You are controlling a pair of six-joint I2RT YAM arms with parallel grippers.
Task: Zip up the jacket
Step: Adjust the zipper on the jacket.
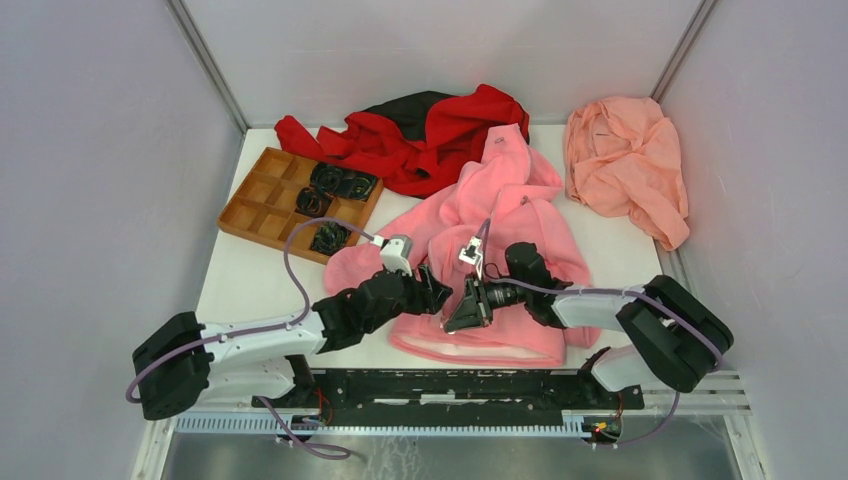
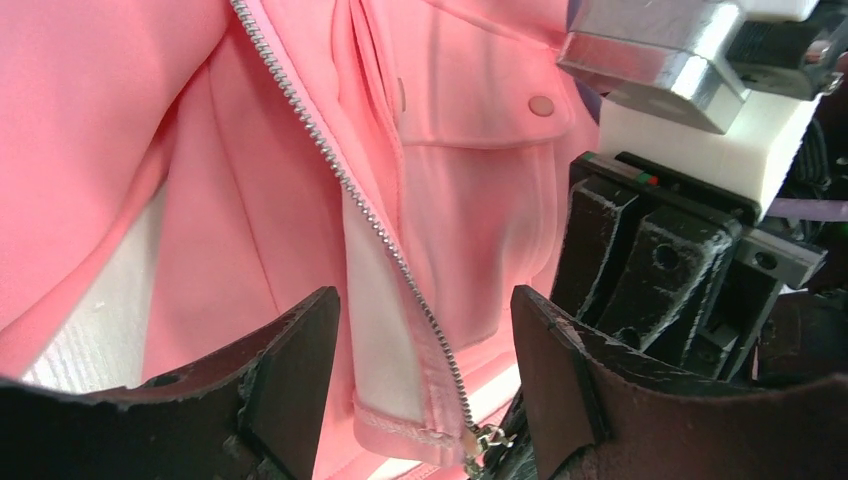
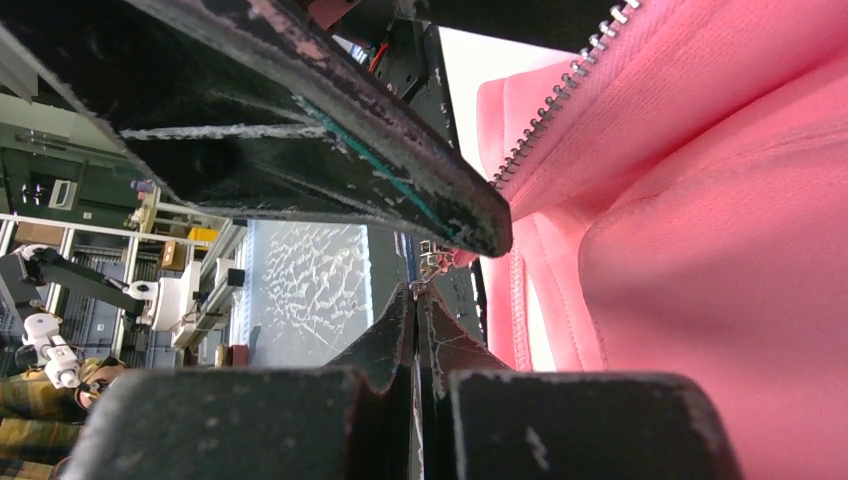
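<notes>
The jacket [image 1: 520,200] lay mid-tabletop [image 1: 250,290], right in front of both arms. Its long axis ran near-to-far, leaning a bit right. The hood [image 1: 505,140] pointed to the far edge and the hem [image 1: 480,348] sat nearest the arm bases.

The left hand [image 2: 422,300] was released, jaws wide, straddling the zipper [image 2: 340,175] w/o touching cloth. The right hand [image 3: 414,295] was clenched tight, tips right at the zipper pull [image 2: 487,440] down by the hem. Whether it truly pinched the pull or just sat beside it, I couldn't tell.

From where I stood the zip looked barely begun, w/ teeth open all the way up.

To do this step well, imo:
- The left hand should clamp the hem edge just below the pull and hold it down as an anchor.
- The right should confirm a real pinch on the pull.
- It should then draw along the line of the teeth toward the hood, low and straight, not lifting.
- Keep the cloth taut betw. the two hands, since slack fleece would likely bunch or jam.
</notes>
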